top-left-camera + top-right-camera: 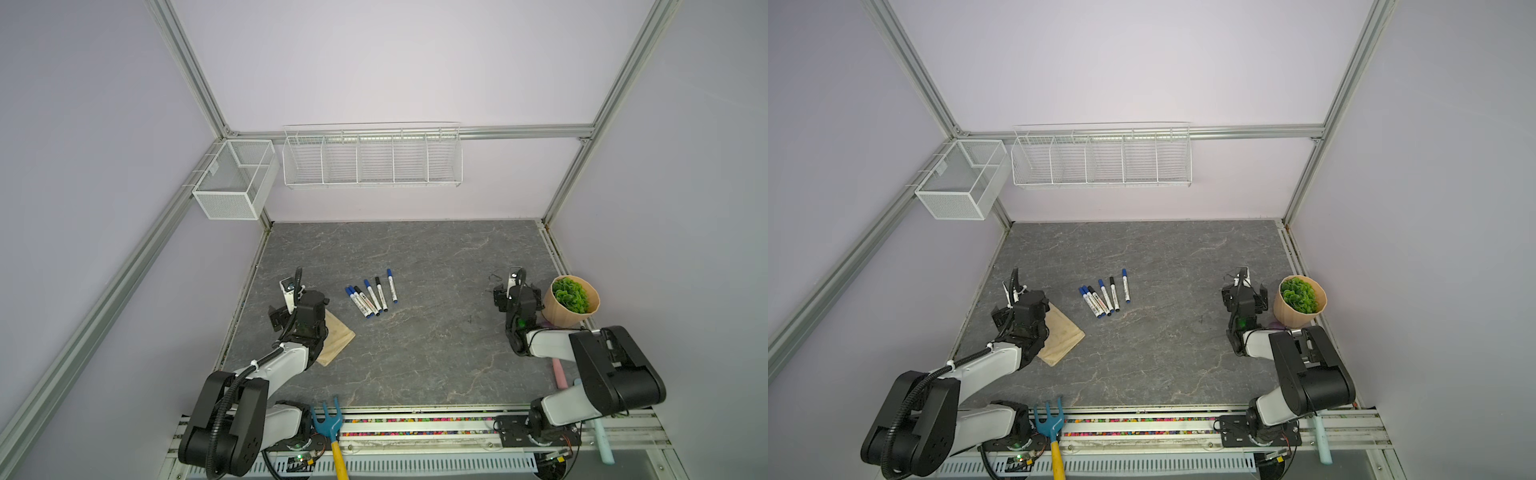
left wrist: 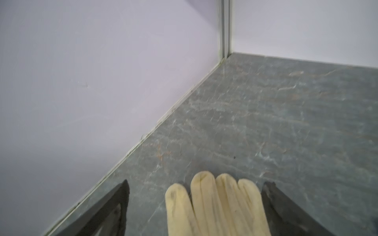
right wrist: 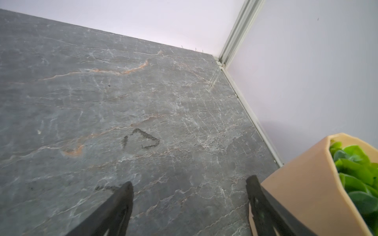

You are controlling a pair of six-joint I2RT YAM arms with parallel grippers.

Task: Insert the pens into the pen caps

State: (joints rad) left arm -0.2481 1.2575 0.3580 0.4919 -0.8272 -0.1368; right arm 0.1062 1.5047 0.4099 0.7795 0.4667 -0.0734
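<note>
Smack in the middle of the worktop (image 1: 436, 249) lie the six pens (image 1: 371, 296), fanned out side by side, the left ones touching and the right one a bit apart. In both top views each seems to have one of the caps (image 1: 389, 272) pushed on at its far end, four blue and two black. No loose ones show anywhere, so the job looks basically done. Both arms sit well off to the sides, probably to keep clear of the row. The left fingers (image 2: 114, 208) are spread wide with nothing between them but the tip end of a cream glove (image 2: 214, 204) lying flat underneath, close to the left wall. Whether they touch it, the wrist view doesn't say. The right fingers (image 3: 118, 204) are spread apart too and hold nothing, hanging over bare stone just beside a tan plant pot (image 3: 302, 183), which crowds that side. A dark scribble (image 3: 143, 139) on the stone ahead of them looks like stray marker ink, but that's a guess. Nothing sits between either arm and the pens, so a reach back in would be open. A garden fork (image 1: 328, 424) lies on the front rail by the left arm's base, and two wire baskets (image 1: 372, 158) hang on the walls, all well out of the way.
</note>
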